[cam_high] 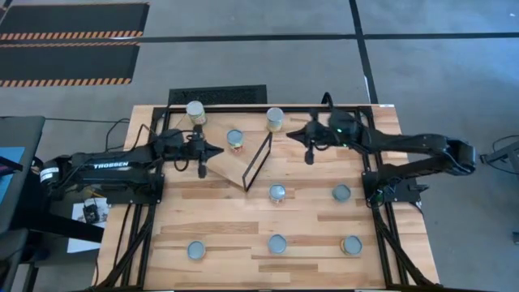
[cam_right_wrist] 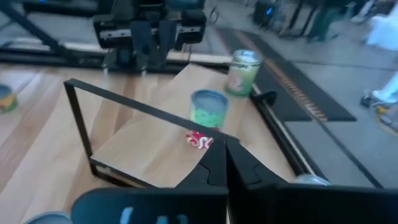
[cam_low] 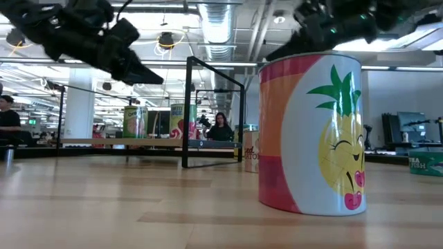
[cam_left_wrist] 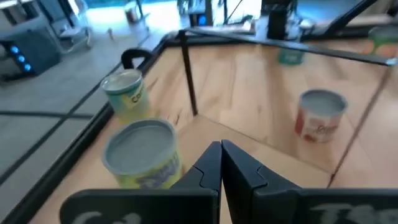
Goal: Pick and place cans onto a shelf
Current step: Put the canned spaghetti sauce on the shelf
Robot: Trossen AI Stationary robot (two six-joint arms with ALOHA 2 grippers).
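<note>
The plywood shelf (cam_high: 233, 166) lies at the table's far middle, its thin black frame (cam_high: 258, 161) upright at its right end. One yellow-green can (cam_high: 235, 139) stands on the board; it also shows in the left wrist view (cam_left_wrist: 142, 152) and the right wrist view (cam_right_wrist: 208, 109). Another can (cam_high: 195, 112) stands by the board's far left corner, and a third (cam_high: 275, 119) just beyond the frame. My left gripper (cam_high: 215, 150) is shut and empty above the board's left part. My right gripper (cam_high: 290, 134) is shut and empty, right of the frame's far end.
Several more cans stand on the tabletop: two in a middle row (cam_high: 277, 193) (cam_high: 341, 193) and three near the front edge (cam_high: 195, 250) (cam_high: 277, 243) (cam_high: 351, 245). A pineapple-label can (cam_low: 311, 131) fills the low view's foreground. A black rail (cam_high: 268, 106) runs along the far edge.
</note>
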